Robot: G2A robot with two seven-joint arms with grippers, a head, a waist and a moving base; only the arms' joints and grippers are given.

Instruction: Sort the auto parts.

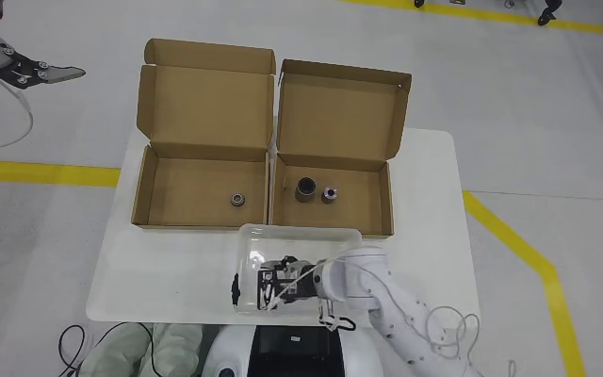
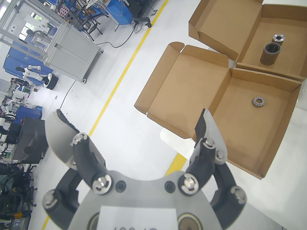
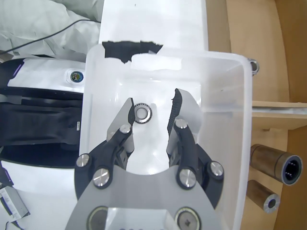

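A clear plastic tray [image 1: 301,229] sits at the table's near edge. My right gripper [image 3: 153,98] is open and still above the tray [image 3: 247,120] floor; a small bearing ring [image 3: 143,113] lies on the tray floor below its fingers. From above, the right gripper [image 1: 273,286] is over the tray's left half. The left cardboard box [image 1: 151,203] holds one bearing ring [image 1: 237,199]. The right box [image 1: 384,203] holds a dark cylinder [image 1: 306,189] and a smaller sleeve [image 1: 328,195]. My left gripper [image 2: 131,114] hangs open and empty above the floor, left of the table [image 1: 38,68].
Both boxes stand side by side behind the tray with their lids [image 1: 207,94] folded back upright. The white table [image 1: 424,188] has bare surface to the right of the boxes and tray. Black tape [image 3: 129,48] marks the tray's wall. A cable [image 1: 443,330] trails along the right arm.
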